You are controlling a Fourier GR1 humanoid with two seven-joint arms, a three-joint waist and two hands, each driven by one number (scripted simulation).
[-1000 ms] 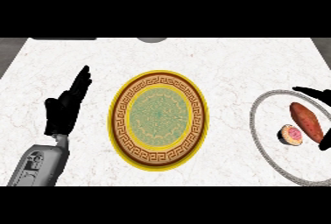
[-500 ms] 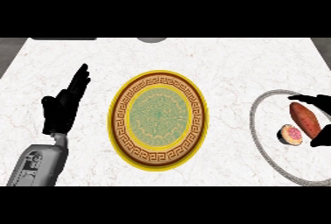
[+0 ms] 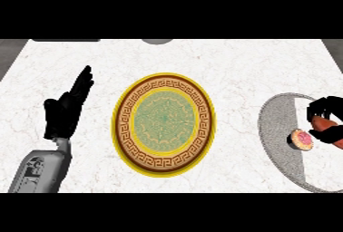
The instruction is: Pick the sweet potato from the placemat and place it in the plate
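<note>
Right hand [image 3: 327, 108] fingers curled round sweet potato [image 3: 303, 138] on placemat [image 3: 275, 131]. Left hand [image 3: 61, 113] fingers straight, apart from plate [image 3: 164, 118].

The counter [image 3: 234, 68] is looking like smooth white marble with faint grey veins. The plate [image 3: 122, 124] is showing a glazed, ceramic look, its yellow rim smooth. The placemat [image 3: 275, 131] is reading as a grey, speckled, matt sheet, perhaps cloth. My left hand [image 3: 66, 108] and right hand [image 3: 330, 107] are looking matt black, like plastic. My left forearm [image 3: 36, 172] is looking like grey metal, faintly shiny. The sweet potato [image 3: 320, 122] is showing dull orange skin.
</note>
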